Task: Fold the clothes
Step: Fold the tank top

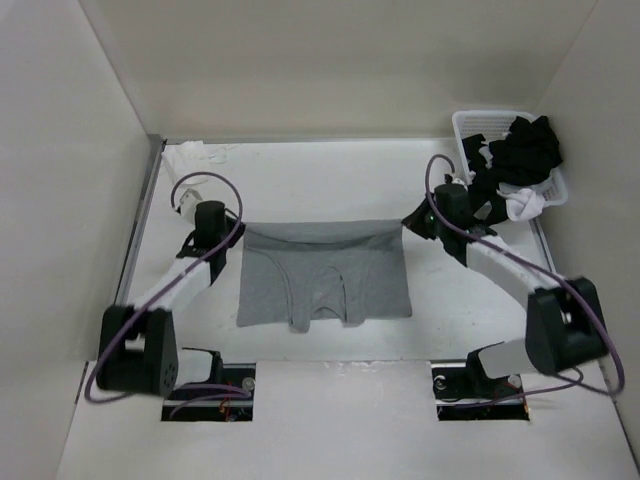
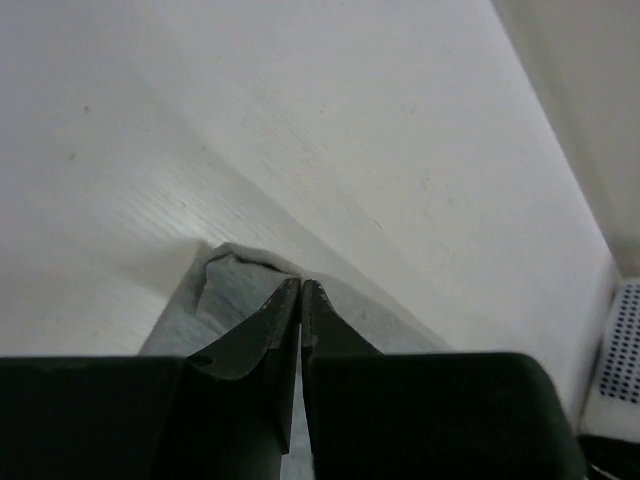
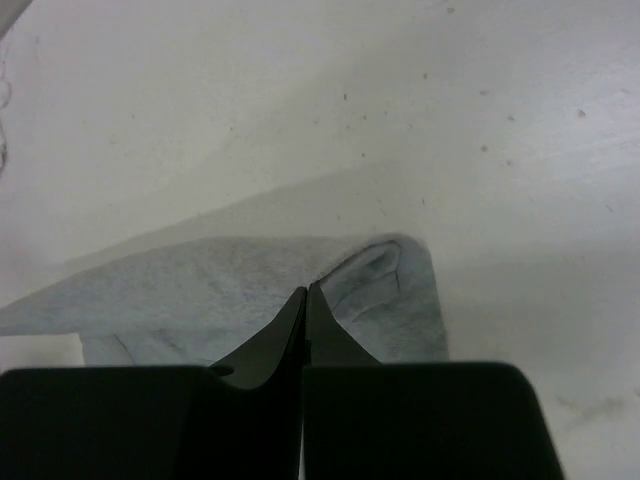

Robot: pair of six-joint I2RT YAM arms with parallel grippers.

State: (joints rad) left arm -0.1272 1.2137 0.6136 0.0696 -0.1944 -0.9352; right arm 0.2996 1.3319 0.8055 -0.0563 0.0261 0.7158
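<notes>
Ben: Both arm bases [image 1: 205, 372] sit closest, at the near edge of the table [image 1: 320, 180]. What is the cloth beyond them?

Ida: That's the grey tank top [image 1: 325, 280]. It lies in the middle of the table between the two arms, doubled over into a rough rectangle. Its far edge runs straight from one gripper to the other.

Ben: How is the left gripper [image 1: 238, 232] placed?

Ida: It's at the far left corner of the top. In its wrist view the jaws are pressed together with a pinch of grey fabric between the tips, and the corner peaks up to meet them.

Ben: And the right gripper [image 1: 408, 222]?

Ida: It's at the far right corner. Its jaws are closed tight on the fabric too, with a crumpled, turned-over bit of cloth just past the tips and a shadow on the table behind it.

Ben: Is that far edge off the table?

Ida: The corners rise to the tips, but I cannot tell how high. The near part lies flat.

Ben: Anything else out there?

Ida: A white basket [image 1: 465, 125] stands at the far right corner, just beyond the right arm. It holds black garments [image 1: 525, 150], and a white garment [image 1: 525, 205] sits at its near rim. A small white cloth [image 1: 205, 153] lies at the far left, well apart from the top.
</notes>
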